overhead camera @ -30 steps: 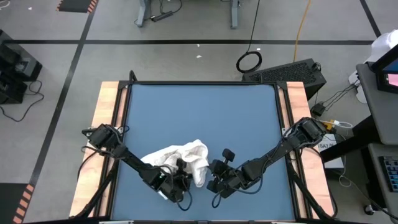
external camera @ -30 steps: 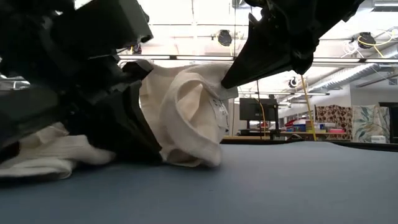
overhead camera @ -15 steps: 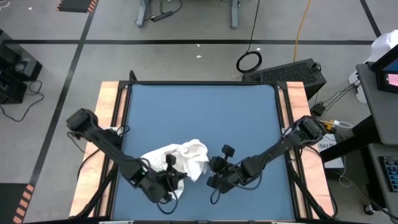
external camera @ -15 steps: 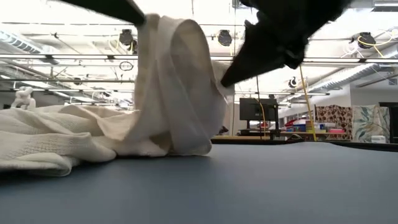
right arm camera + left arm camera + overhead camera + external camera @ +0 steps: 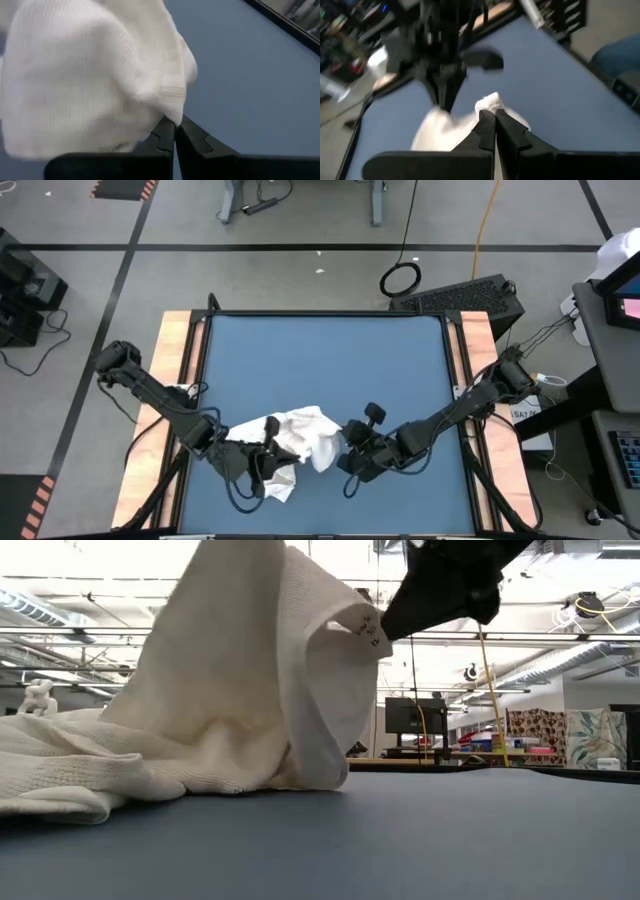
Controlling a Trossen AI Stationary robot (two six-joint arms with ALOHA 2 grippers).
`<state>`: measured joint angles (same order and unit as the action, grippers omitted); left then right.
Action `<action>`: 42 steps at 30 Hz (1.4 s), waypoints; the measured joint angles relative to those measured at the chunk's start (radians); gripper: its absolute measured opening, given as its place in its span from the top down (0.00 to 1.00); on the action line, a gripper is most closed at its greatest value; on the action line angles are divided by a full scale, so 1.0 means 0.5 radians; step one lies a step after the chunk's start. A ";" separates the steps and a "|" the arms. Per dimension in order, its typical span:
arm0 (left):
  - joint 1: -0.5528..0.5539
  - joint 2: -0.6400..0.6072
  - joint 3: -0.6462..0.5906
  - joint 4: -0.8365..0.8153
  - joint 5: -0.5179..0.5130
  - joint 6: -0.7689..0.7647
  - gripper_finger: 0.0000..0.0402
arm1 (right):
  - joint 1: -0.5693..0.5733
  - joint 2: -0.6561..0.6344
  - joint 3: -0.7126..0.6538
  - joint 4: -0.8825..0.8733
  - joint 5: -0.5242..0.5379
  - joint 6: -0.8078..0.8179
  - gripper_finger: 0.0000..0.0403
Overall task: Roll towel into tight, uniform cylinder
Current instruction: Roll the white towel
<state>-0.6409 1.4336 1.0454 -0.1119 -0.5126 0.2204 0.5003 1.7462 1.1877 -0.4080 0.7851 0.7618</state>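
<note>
Since the earlier frame we saw the left fingers (image 5: 262,463) rise almost straight up and lift the towel (image 5: 290,437) higher. They were pressed together on the towel's near edge, and the right fingers (image 5: 175,131) were clamped on its opposite corner. Between them the crumpled towel rose in a peak near the surface's front edge, its left part lying flat.

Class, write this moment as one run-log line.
towel: crumpled, unrolled, edge lifted | right gripper: shut on towel | left gripper: shut on towel
</note>
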 joint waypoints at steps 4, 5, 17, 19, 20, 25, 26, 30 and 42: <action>0.118 0.076 0.001 0.139 0.184 0.104 0.99 | 0.008 0.118 -0.002 0.299 0.065 -0.094 1.00; 0.149 0.090 0.000 0.126 0.193 0.102 0.99 | 0.011 0.136 -0.002 0.362 0.047 -0.131 1.00; 0.274 0.328 -0.043 0.103 0.445 -0.009 0.99 | 0.292 0.364 -0.002 0.663 0.484 -0.079 1.00; 0.274 0.357 -0.043 0.110 0.447 -0.009 0.99 | 0.292 0.370 -0.002 0.654 0.473 -0.067 1.00; 0.277 0.371 -0.043 0.124 0.447 -0.009 0.99 | 0.291 0.370 -0.002 0.660 0.453 -0.065 1.00; 0.303 0.425 -0.043 0.209 0.446 -0.008 0.99 | 0.281 0.375 -0.002 0.678 0.418 -0.059 1.00; 0.310 0.431 -0.043 0.225 0.445 -0.008 0.99 | 0.280 0.375 -0.002 0.695 0.417 -0.061 1.00; 0.356 0.460 -0.044 0.219 0.446 -0.010 0.99 | 0.280 0.375 -0.002 0.795 0.406 -0.169 0.96; 0.395 0.459 -0.045 0.266 0.445 -0.011 0.99 | 0.269 0.375 -0.002 0.872 0.403 -0.179 0.69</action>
<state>-0.4432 1.6629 1.0229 0.0212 -0.2900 0.2150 0.6346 1.9335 1.1870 0.0281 0.9867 0.6724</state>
